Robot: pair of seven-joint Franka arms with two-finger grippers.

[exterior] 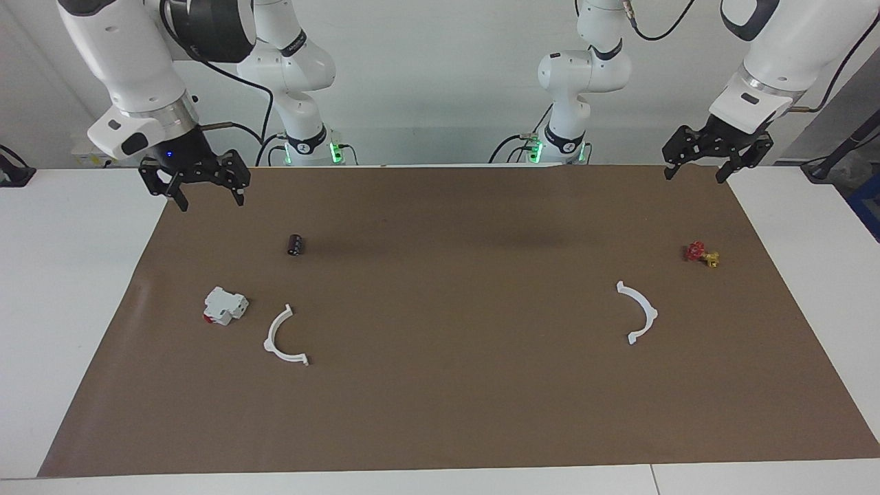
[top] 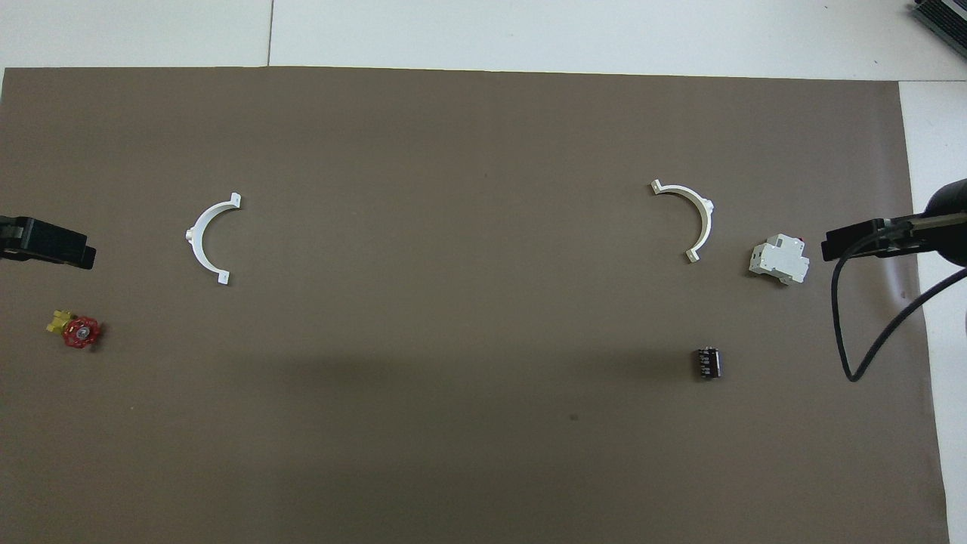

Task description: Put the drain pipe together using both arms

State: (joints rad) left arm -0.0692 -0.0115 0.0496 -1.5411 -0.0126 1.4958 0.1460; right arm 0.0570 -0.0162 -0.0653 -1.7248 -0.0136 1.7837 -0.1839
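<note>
I see the table through two cameras. One sits high up across from my robots and looks back at them, so it shows both grippers and all of the brown mat (exterior: 440, 412). The other hangs high over the robots' end and looks almost straight down, a bit closer in; both show the same mat, only turned half way round.
</note>
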